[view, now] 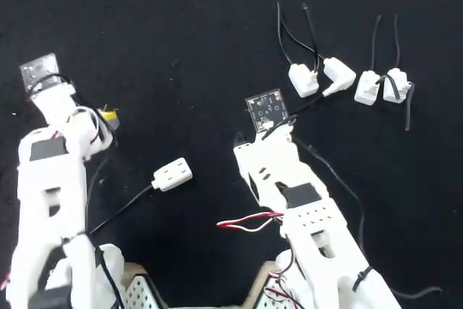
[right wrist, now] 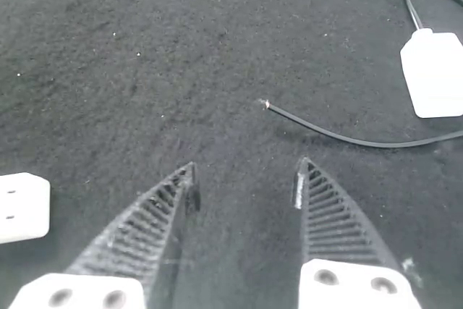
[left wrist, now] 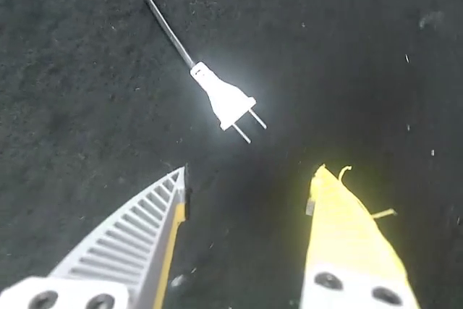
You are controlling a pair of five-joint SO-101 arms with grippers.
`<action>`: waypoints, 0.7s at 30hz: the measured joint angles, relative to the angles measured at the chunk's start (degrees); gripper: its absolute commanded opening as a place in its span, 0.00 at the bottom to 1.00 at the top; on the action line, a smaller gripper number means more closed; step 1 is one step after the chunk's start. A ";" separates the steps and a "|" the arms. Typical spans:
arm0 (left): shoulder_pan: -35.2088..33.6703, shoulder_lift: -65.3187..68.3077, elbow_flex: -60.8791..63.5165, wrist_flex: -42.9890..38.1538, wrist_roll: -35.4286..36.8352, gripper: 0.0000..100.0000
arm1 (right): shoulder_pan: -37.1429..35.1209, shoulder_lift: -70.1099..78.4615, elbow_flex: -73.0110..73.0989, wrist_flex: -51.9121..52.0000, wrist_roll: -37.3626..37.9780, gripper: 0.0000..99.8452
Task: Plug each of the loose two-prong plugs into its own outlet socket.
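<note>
On the worktop [left wrist: 72,179] just ahead of the spread left pincer [left wrist: 249,175] a loose plug [left wrist: 226,100] lies flat, prongs toward it, so closing there may nip prongs or skid it, skewing it for the outlet socket [view: 172,174]; right pincer [right wrist: 247,166] spread, empty.

Your high view looks down over the table [view: 181,41]; 2 wrist views face it closely, past the left gripper [left wrist: 249,170] and right gripper [right wrist: 247,164].

A white plug [left wrist: 223,98] lies on the black mat [left wrist: 376,48], at eleven o'clock from the left gripper [left wrist: 251,171] (jaws spread apart), its black cord [left wrist: 148,9] trailing away.
</note>
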 measured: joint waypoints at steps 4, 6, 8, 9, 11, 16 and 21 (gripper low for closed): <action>0.00 11.96 -7.74 0.00 5.98 0.27 | 0.00 0.00 0.00 0.00 0.00 0.21; 0.00 18.20 -11.69 0.00 9.85 0.28 | 0.00 0.00 0.00 0.00 0.00 0.21; 0.09 23.74 -15.21 0.00 12.92 0.28 | 0.00 0.00 0.00 0.00 0.00 0.21; 0.09 26.11 -16.62 0.00 14.15 0.28 | 0.00 0.00 0.00 0.00 0.00 0.21; 0.09 30.33 -18.99 0.00 15.56 0.28 | 0.00 0.00 0.00 0.00 0.00 0.21; -0.35 37.80 -23.74 0.00 18.20 0.27 | 0.00 0.00 0.00 0.00 0.00 0.21; -2.20 42.64 -27.87 0.00 21.01 0.27 | 0.00 0.00 0.00 0.00 0.00 0.21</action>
